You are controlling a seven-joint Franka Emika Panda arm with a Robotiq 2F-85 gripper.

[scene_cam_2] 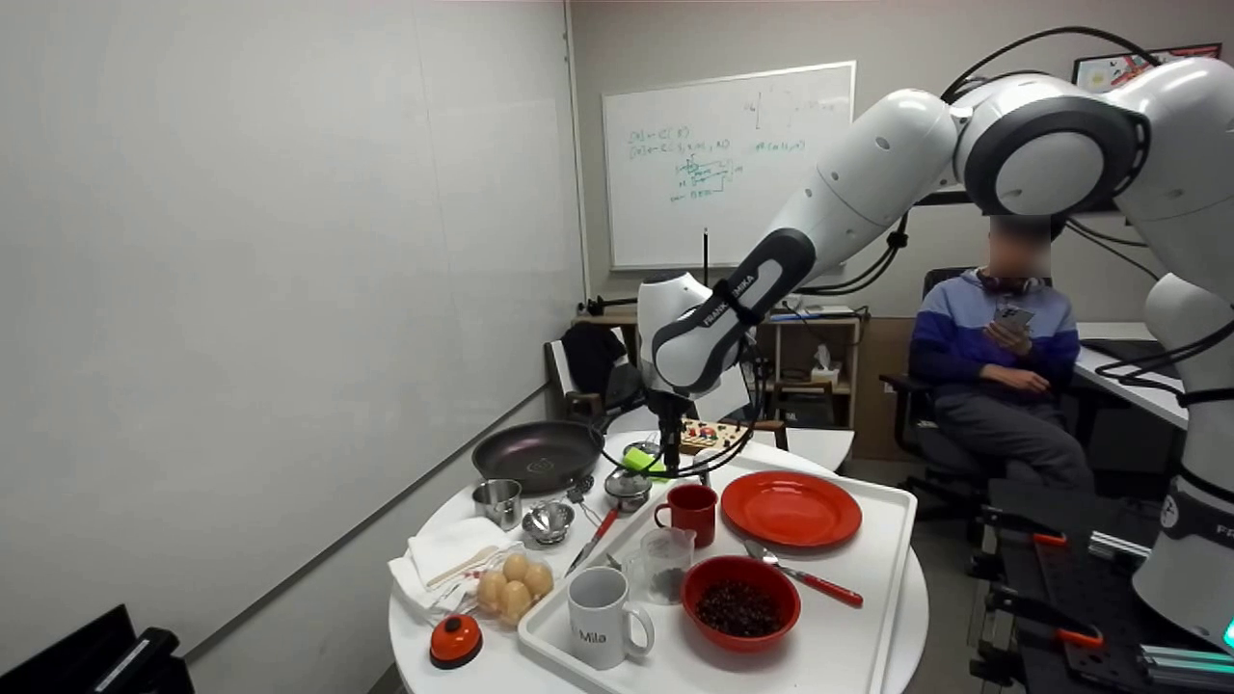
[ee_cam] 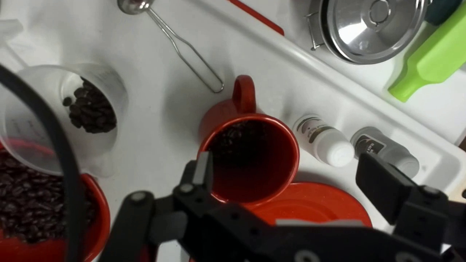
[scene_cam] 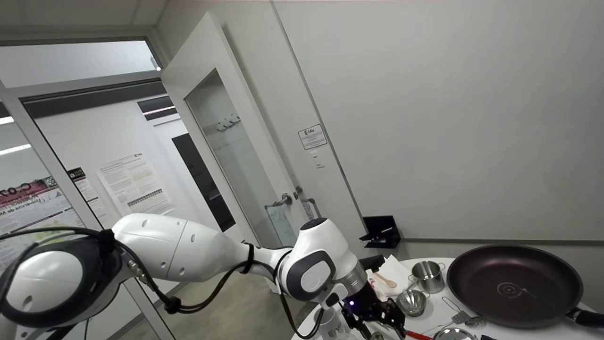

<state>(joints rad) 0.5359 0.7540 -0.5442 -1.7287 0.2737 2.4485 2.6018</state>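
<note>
Round and white, the desk (scene_cam_2: 496,667) carries a tray (scene_cam_2: 839,646) where a red mug (scene_cam_2: 696,511) with dark beans (ee_cam: 236,140) inside stands upright, near the end effector (ee_cam: 291,178), its jaws spread wide.

Wrist view: red plate (ee_cam: 316,204) partly hidden by red mug (ee_cam: 271,174) and gripper (ee_cam: 291,178), red bowl (ee_cam: 102,214) cut off. Exterior view: person's face (scene_cam_2: 1019,249) blurred.
</note>
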